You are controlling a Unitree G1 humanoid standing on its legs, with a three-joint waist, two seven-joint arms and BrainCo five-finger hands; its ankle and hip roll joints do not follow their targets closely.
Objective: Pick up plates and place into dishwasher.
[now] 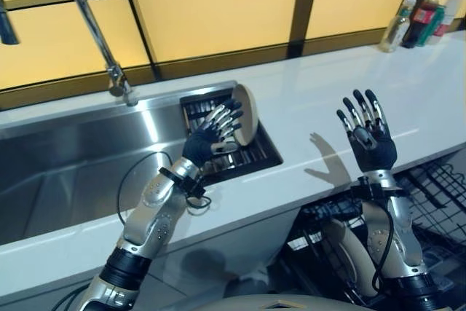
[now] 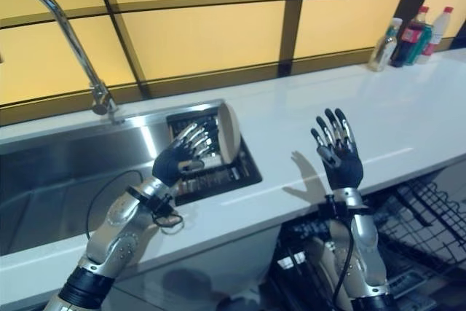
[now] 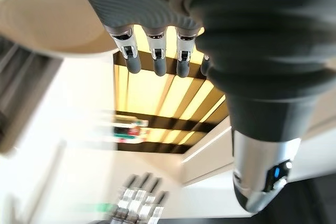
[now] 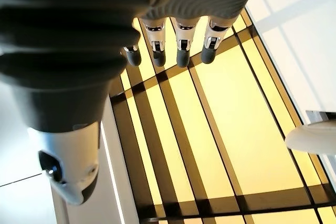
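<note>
A beige plate [image 1: 245, 113] stands on edge in a dark slatted rack [image 1: 251, 156] at the right end of the sink. My left hand [image 1: 206, 142] is just left of the plate, open, with its fingers [image 1: 227, 119] stretched toward the plate's face; I cannot tell if they touch. In the left wrist view the plate [image 3: 47, 19] lies right beside the straight fingers [image 3: 155, 56]. My right hand [image 1: 373, 143] is raised above the white counter's front edge, open and holding nothing, its fingers [image 4: 178, 45] straight. The open dishwasher rack [image 1: 440, 194] sits below the counter at the right.
A steel sink [image 1: 65, 172] with a tall curved faucet [image 1: 87, 12] is on the left. The white counter [image 1: 342, 92] runs to the right, with bottles [image 1: 422, 18] at its far right corner. A pale round shape [image 1: 348, 253], maybe a plate, stands in the dishwasher behind my right forearm.
</note>
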